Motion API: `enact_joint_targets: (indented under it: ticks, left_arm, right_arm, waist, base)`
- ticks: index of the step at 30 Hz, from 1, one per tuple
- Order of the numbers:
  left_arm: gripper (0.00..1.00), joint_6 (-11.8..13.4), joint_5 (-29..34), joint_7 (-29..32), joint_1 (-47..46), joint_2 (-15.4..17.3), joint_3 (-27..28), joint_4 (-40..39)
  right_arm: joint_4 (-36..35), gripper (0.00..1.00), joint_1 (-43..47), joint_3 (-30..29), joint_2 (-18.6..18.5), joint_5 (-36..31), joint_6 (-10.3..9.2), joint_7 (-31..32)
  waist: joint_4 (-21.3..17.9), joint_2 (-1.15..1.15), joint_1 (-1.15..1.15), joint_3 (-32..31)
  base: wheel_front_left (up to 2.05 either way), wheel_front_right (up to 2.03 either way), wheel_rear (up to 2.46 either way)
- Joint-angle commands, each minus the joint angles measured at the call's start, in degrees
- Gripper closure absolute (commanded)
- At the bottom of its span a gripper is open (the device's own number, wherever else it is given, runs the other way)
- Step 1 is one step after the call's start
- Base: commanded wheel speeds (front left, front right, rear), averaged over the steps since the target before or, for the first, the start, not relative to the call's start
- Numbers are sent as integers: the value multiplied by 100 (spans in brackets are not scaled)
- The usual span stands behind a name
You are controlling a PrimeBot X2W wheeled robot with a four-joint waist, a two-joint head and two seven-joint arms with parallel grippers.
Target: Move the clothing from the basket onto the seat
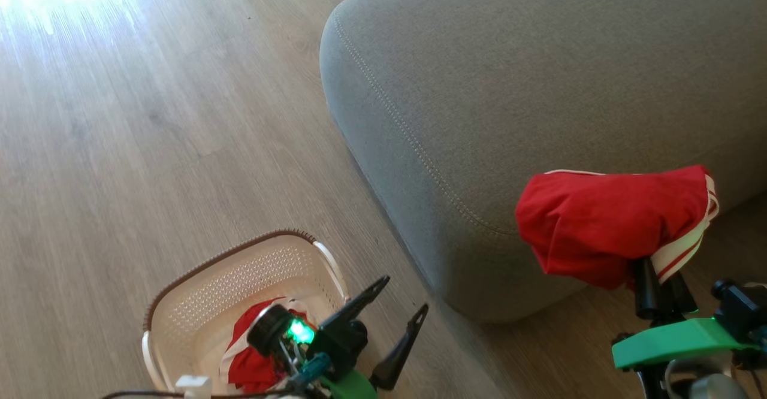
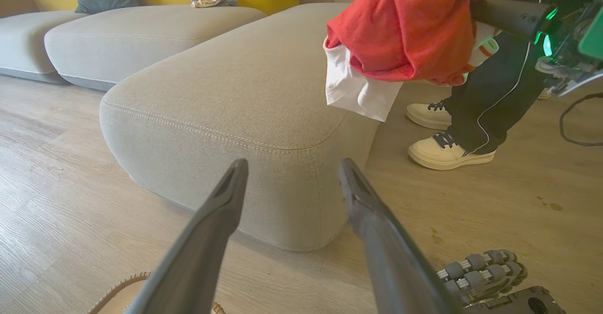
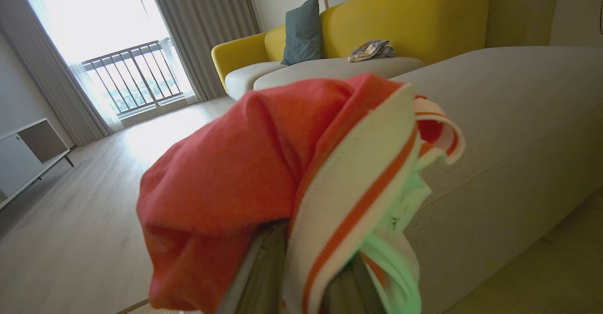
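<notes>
Spreading across the pale wooden floor, the large grey fabric seat, with rounded corners and a stitched seam, lies to the right of the oval cream-white perforated plastic basket. The basket has a brown woven-look rim and stands on the boards apart from the seat. One bright red fabric garment with a white-and-red striped band hangs bunched on the right gripper, whose dark fingers are clamped on it. It is up in the air by the seat's near corner, and whether it touches the cushion I cannot tell. A second red garment with white trim lies inside the basket. The left gripper hovers at the basket's right side, jaws spread wide and empty.
</notes>
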Motion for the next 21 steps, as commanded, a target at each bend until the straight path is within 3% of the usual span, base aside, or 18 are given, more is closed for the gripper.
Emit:
enact_joint_targets:
  ticks: [1,14,21]
  left_arm:
    - [0,16,-52,-28,-294,-42,139,-174]
    - [0,6,-46,-28,-292,-42,128,-202]
    - [0,1,232,-28,-292,88,152,-249]
  right_arm:
    - [-247,100,-281,103,-2,-34,42,-56]
    - [-307,100,-442,-159,37,-63,42,-56]
    - [-120,100,-1236,-612,-161,-61,42,-56]
  waist:
    - [0,0,0,11]
    - [-28,0,0,19]
    - [115,0,0,469]
  base:
    - [0,0,0]
    - [0,0,0]
    - [0,0,0]
